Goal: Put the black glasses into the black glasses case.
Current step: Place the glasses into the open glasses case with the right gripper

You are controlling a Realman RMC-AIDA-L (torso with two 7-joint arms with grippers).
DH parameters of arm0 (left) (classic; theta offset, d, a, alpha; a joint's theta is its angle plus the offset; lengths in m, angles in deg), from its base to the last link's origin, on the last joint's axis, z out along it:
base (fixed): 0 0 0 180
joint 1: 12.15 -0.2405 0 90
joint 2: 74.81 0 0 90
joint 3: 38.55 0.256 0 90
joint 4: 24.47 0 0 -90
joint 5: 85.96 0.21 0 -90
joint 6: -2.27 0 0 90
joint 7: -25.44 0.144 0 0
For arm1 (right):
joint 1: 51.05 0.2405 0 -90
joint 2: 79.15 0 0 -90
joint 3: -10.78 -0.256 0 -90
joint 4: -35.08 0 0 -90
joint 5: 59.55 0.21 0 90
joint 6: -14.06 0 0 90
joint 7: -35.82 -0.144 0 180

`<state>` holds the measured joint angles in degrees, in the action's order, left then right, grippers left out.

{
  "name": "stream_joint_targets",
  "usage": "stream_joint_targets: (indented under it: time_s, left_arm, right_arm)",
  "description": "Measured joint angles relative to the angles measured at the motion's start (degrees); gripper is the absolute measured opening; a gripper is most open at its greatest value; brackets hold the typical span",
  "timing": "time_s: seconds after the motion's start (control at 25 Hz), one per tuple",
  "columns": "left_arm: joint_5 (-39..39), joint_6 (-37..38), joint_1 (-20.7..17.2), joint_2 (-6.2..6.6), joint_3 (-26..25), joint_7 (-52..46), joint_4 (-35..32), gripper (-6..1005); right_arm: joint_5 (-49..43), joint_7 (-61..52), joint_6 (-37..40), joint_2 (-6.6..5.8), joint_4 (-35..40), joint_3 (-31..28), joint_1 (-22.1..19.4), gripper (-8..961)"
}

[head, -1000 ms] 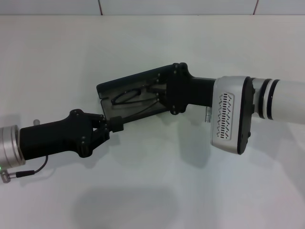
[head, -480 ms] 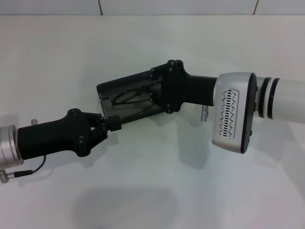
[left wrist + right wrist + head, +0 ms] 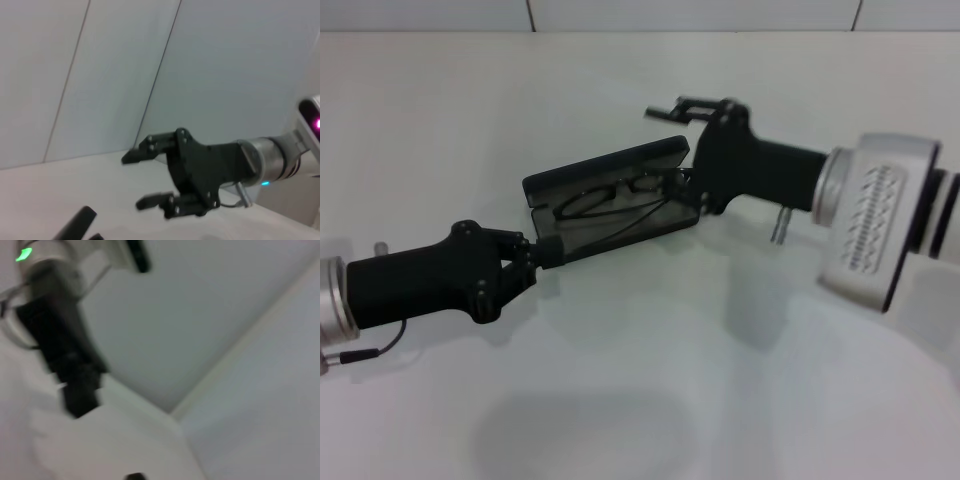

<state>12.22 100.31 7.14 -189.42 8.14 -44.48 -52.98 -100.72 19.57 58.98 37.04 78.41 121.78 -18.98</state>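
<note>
The left gripper (image 3: 548, 251) reaches in from the near left, its fingers closed above the near left corner of the black glasses case (image 3: 610, 200). The right gripper (image 3: 672, 140) sits at the far right end of the case with its fingers spread apart and nothing between them; one finger stands above the far right corner of the lid and the other is down by the right edge of the case. The left wrist view shows that same gripper (image 3: 145, 177) with a clear gap between its two fingers.

The case lies open on the white table (image 3: 640, 400), slanting from near left to far right. The black glasses (image 3: 610, 196) lie inside it, rims toward the far side and the temple arms running along the tray.

Bare tabletop lies on the far side of the case up to the wall, and more spreads across the near side, so both long edges are unobstructed.

Half a second ago the right gripper covered the right part of the case; it has since drawn back to the right and lifted, uncovering the glasses. The left gripper has moved slightly to the left.
</note>
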Motion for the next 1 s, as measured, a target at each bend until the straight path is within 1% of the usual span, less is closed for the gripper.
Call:
stream_joint_targets:
  time_s: [0.04,0.16,0.24,0.28,0.32,0.4,0.44,0.48,0.52,0.6,0.68,0.8,0.84,0.92,1.0]
  left_arm:
    - [0.0,-0.1,0.0,0.04,-0.1,0.4,0.0,5]
    - [0.0,-0.3,0.0,0.16,-2.0,1.2,-0.2,5]
    - [0.1,-0.3,-0.2,0.19,-2.7,1.8,-0.6,5]
    - [0.2,-0.3,-0.3,0.19,-2.8,2.1,-0.9,5]
    - [0.2,-0.3,-0.4,0.17,-2.8,2.7,-1.3,5]
    - [0.2,-0.3,-0.5,0.11,-2.8,4.1,-1.8,5]
    - [0.3,-0.3,-0.6,0.10,-2.8,4.9,-1.8,5]
    - [0.3,-0.3,-0.6,0.10,-2.8,5.4,-1.8,5]
    - [0.3,-0.3,-0.7,0.10,-2.8,5.8,-1.9,5]
    - [0.5,-0.5,-0.7,0.15,-2.9,6.4,-2.1,5]
    - [0.9,-1.0,-0.8,0.13,-2.9,6.8,-2.6,5]
    - [2.0,-1.9,-0.9,-0.17,-2.9,7.0,-3.6,31]
    - [2.5,-2.2,-0.9,-0.30,-2.9,7.1,-3.9,39]
    - [3.1,-2.5,-0.9,-0.49,-2.9,7.3,-4.3,62]
    - [3.4,-2.6,-0.9,-0.63,-2.9,7.4,-4.5,91]
  right_arm:
    - [0.8,-0.5,0.1,0.00,0.2,-0.4,-0.7,501]
    - [5.2,-3.1,1.4,-0.06,0.6,-0.8,-2.6,501]
    - [7.0,-6.6,3.2,-0.32,1.3,-1.3,-4.3,502]
    - [7.3,-10.8,5.0,-0.61,2.3,-2.4,-6.1,502]
    - [7.3,-10.8,5.0,-0.61,2.3,-2.4,-6.1,502]
    - [7.0,-16.0,7.0,-1.13,2.9,-3.7,-7.8,502]
    - [6.9,-18.3,8.0,-1.50,3.0,-4.3,-8.4,502]
    - [6.2,-24.2,11.3,-3.02,2.8,-5.4,-9.4,502]
    - [6.2,-24.2,11.3,-3.02,2.8,-5.4,-9.4,502]
    - [4.5,-29.7,16.4,-4.64,1.2,-7.3,-10.0,502]
    - [1.6,-33.3,22.5,-5.66,-1.8,-10.3,-10.2,503]
    - [-5.5,-35.8,29.6,-6.01,-5.9,-15.7,-10.2,503]
    - [-8.7,-36.2,31.5,-6.00,-7.2,-17.8,-10.2,524]
    - [-14.4,-36.4,33.6,-5.71,-9.0,-20.8,-10.3,565]
    - [-17.5,-36.3,34.0,-5.29,-10.0,-22.7,-10.7,606]
